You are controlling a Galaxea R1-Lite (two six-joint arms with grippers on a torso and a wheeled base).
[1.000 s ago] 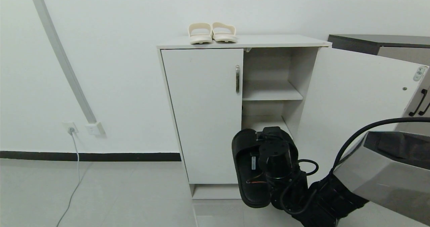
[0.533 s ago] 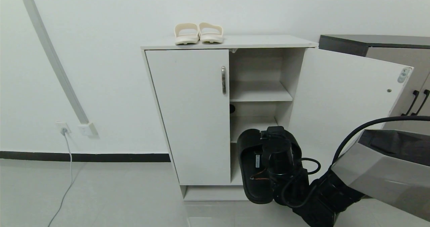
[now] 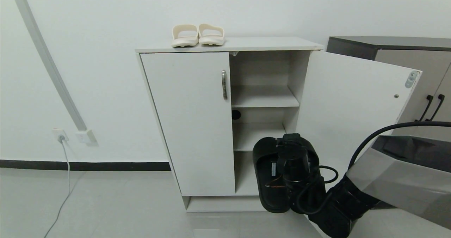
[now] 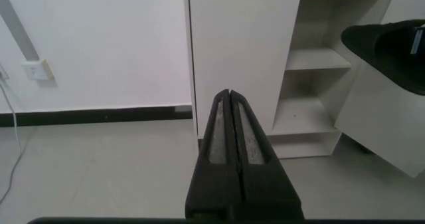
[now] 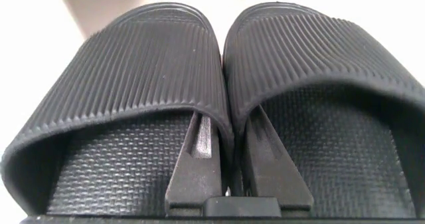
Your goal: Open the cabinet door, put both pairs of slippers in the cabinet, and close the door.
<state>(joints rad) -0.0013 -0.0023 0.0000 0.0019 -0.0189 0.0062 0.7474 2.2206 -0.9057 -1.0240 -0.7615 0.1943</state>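
A white cabinet (image 3: 190, 125) stands against the wall, its left door shut and its right door (image 3: 352, 104) swung wide open. Bare shelves (image 3: 264, 98) show inside. A beige pair of slippers (image 3: 198, 35) rests on the cabinet top. The black pair of slippers (image 3: 269, 174) hangs low in front of the open compartment, toes up. My right gripper (image 5: 232, 161) is shut on the inner edges of both black slippers (image 5: 153, 84). My left gripper (image 4: 229, 98) is shut on nothing, low over the floor, pointing at the cabinet (image 4: 239, 44).
A grey cabinet (image 3: 405, 54) with black handles stands right behind the open door. A wall socket (image 3: 60, 135) with a cable hanging to the floor is at the left. Bare tiled floor (image 3: 105, 202) lies before the cabinet.
The head camera has shifted, so the cabinet now sits further left in the picture. The black slippers in my right gripper now stand before the open compartment rather than the shut door's edge.
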